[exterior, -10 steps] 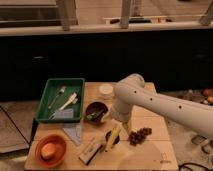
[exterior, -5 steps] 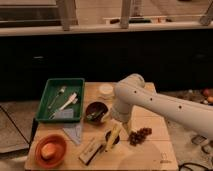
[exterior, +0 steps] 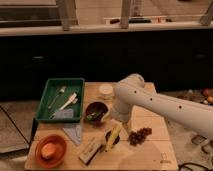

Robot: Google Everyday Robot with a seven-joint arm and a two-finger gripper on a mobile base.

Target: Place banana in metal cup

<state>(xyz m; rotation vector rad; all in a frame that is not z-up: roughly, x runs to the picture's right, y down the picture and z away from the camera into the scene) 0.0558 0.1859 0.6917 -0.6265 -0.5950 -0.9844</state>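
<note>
1 bench [exterior: 150,152]. 1 arm [exterior: 165,102], with 1 gripper [exterior: 121,125] well above the bench middle. 1 banana [exterior: 113,136]. 1 green tray [exterior: 61,100], holding 1 fork [exterior: 58,94] and 1 white utensil [exterior: 68,101]. 2 bowls: 1 dark bowl [exterior: 95,111], 1 orange bowl [exterior: 50,150] with 1 orange fruit [exterior: 47,150] in it. 1 pale cup [exterior: 105,90] behind the dark bowl. 1 bunch of grapes [exterior: 140,135]. 1 grey cloth [exterior: 74,132]. 1 flat packet [exterior: 91,151] by the banana.
</note>
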